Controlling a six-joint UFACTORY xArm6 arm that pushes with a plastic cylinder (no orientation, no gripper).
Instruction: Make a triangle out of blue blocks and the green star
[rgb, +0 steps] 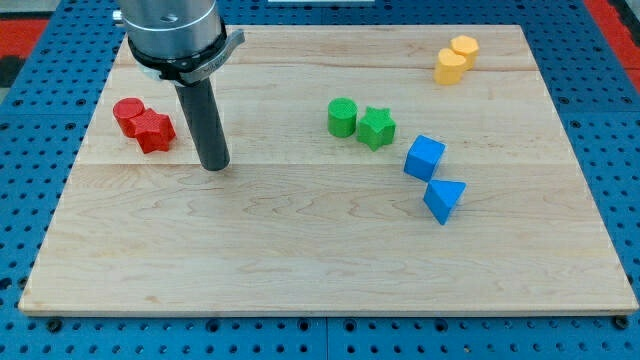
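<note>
The green star (377, 127) lies right of the board's middle, touching a green cylinder (342, 117) on its left. A blue cube (424, 157) sits just below and right of the star. A blue triangular block (444, 199) lies right below the cube, almost touching it. My tip (214, 165) rests on the board far to the left of these blocks, just right of the red blocks, touching none.
A red cylinder (128, 113) and a red star (153, 130) sit together at the view's left. Two yellow blocks (456, 59) sit together at the view's top right. The wooden board (300, 250) lies on a blue pegboard.
</note>
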